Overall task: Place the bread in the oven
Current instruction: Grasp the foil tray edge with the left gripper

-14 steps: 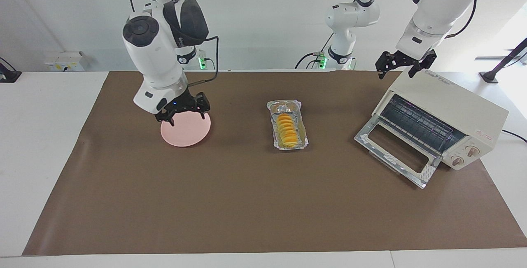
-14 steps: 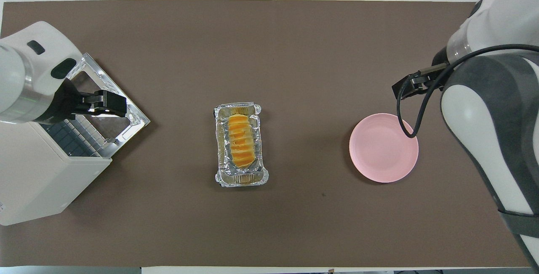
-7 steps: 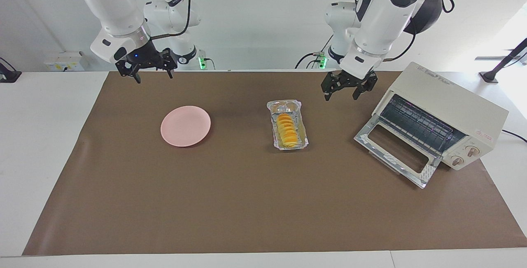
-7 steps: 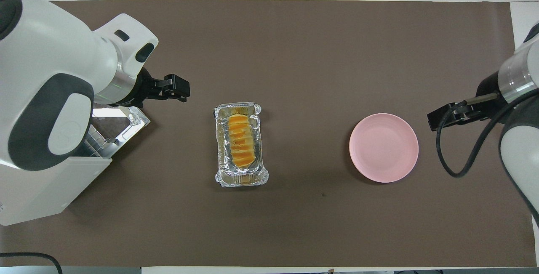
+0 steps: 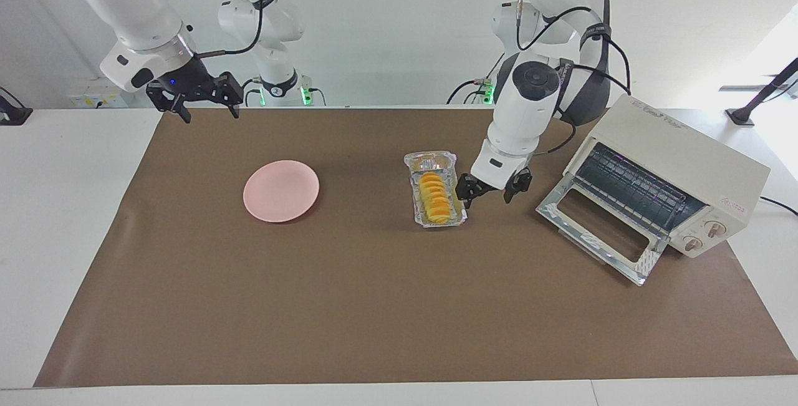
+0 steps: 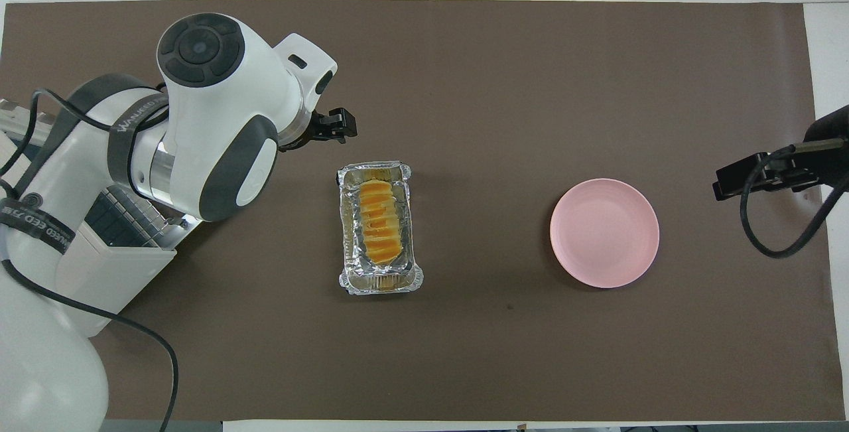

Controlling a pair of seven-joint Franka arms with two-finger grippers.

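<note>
The left gripper (image 5: 492, 193) hangs low with its fingers spread and empty, just beside the foil tray (image 5: 416, 212), between it and the oven (image 5: 686, 166). The bread (image 5: 434, 197) lies in that tray, toward the right arm's end from the gripper, its long axis running from the robots outward. This arm is clearly the nearer one, so I'd expect it to shift over the loaf and close across its narrow width. The oven door (image 5: 598, 231) is dropped open, nothing on the rack. The right gripper (image 5: 194, 99) waits, fingers apart, above the mat's edge near the bare pink plate (image 5: 281, 191).
</note>
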